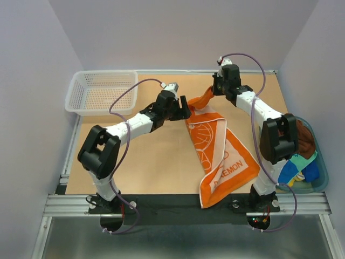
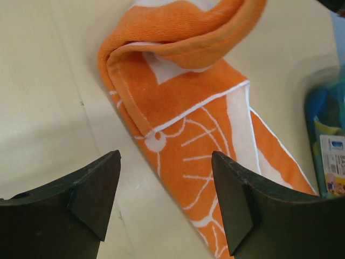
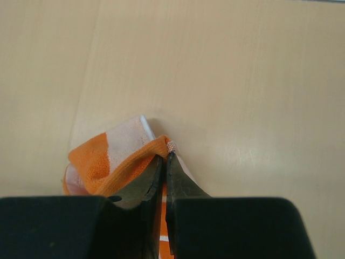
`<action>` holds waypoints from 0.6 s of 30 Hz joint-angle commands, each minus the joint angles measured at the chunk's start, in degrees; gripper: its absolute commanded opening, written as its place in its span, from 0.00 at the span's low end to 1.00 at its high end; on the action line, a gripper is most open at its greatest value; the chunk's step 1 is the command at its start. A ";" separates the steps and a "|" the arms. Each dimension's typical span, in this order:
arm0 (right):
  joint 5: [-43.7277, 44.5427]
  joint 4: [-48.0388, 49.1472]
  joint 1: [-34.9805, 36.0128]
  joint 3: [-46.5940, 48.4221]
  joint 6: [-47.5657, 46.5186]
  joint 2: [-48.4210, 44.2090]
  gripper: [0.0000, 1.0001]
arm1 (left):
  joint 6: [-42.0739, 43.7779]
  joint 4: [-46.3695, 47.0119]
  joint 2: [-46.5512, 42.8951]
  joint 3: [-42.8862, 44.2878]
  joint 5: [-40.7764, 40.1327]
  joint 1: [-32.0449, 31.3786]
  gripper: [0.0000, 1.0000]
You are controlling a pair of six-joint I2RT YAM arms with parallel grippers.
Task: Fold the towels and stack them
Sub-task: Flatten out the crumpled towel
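Pinching the 12 o'clock corner of the orange towel (image 1: 226,154) was the right gripper (image 3: 167,155); the left gripper (image 2: 166,159), at 9 o'clock, spread wide, empty.

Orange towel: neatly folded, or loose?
Loose, not folded: the orange towel lies twisted and rumpled on the table, one corner pinched between the right fingers.

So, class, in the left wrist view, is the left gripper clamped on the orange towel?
No, the left gripper stands wide open, its jaws clear of the orange towel.
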 commanded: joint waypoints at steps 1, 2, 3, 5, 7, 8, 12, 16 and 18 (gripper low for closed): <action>1.85 1.43 0.25 -0.85 -0.17 0.35 0.00 | -6.51 2.80 3.79 6.06 -2.20 -0.70 0.77; 1.93 1.43 0.25 -0.94 -0.26 0.62 0.00 | -6.95 2.71 4.95 6.77 -2.47 -0.80 0.75; 1.93 1.34 0.25 -1.03 -0.34 0.79 0.00 | -8.00 2.45 5.92 7.39 -2.90 -0.97 0.74; 1.85 1.34 0.25 -1.38 -0.43 0.97 0.00 | -8.80 2.27 8.38 8.53 -3.70 -1.24 0.70; 1.76 1.43 0.25 -1.73 -0.61 0.97 0.00 | -9.51 2.10 10.48 9.58 -3.96 -1.41 0.67; 1.76 1.43 0.25 -1.90 -0.61 1.06 0.00 | -9.68 1.75 11.11 10.03 -4.05 -1.67 0.64; 1.76 1.43 0.25 -2.34 -0.52 1.24 0.00 | -10.30 -0.98 14.18 11.87 -5.88 -2.20 0.61; 1.76 1.43 0.25 -2.70 -0.52 1.41 0.01 | -11.35 -2.38 15.50 11.79 -6.95 -2.38 0.55; 1.58 1.43 0.25 -2.79 -0.43 1.50 0.00 | -11.88 -2.83 15.94 11.79 -6.95 -2.38 0.54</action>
